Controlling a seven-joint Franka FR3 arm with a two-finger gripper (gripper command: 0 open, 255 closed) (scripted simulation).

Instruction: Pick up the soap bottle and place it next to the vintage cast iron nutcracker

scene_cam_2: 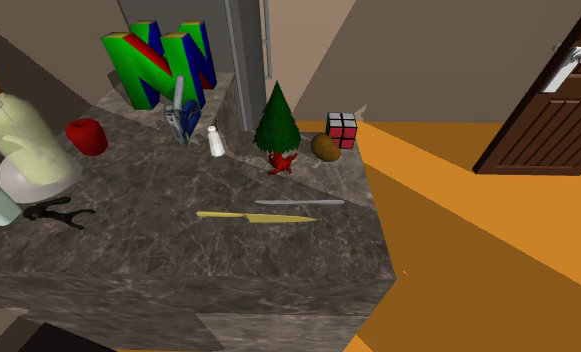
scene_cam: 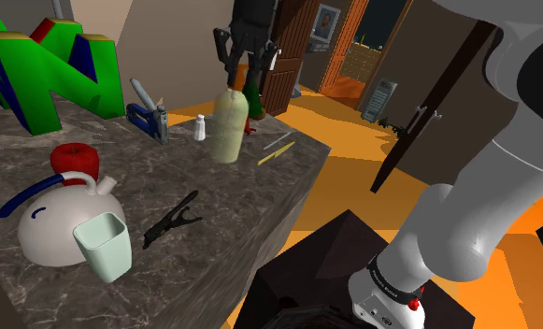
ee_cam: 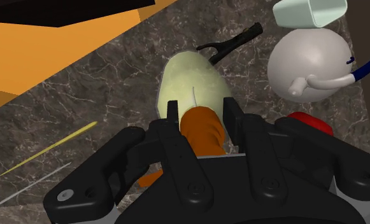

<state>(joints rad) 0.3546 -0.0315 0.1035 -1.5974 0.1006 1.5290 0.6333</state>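
Pinching the orange neck of the soap bottle [scene_cam: 227, 126], the hand [scene_cam: 244, 75] has its two black fingers pressed on that neck from either side, and the pale body hangs below them. Comparing the views, the bottle appears to be lifted off the counter [scene_cam: 246, 201], not standing on it. In the wrist view the black nutcracker [ee_cam: 234, 41] lies just past the bottle's base, with the white teapot [ee_cam: 311, 63] and the pale cup [ee_cam: 307, 13] close beside it.

The likeliest trouble is the grip. A narrow neck carrying a wide, heavy body could let the bottle swing or slide between the fingers during any quick move. The landing spot is also crowded. A descent too near the teapot could knock its spout or the cup, and one too far forward could set the base on the nutcracker's handles. Released on such footing, the bottle would probably tip over.
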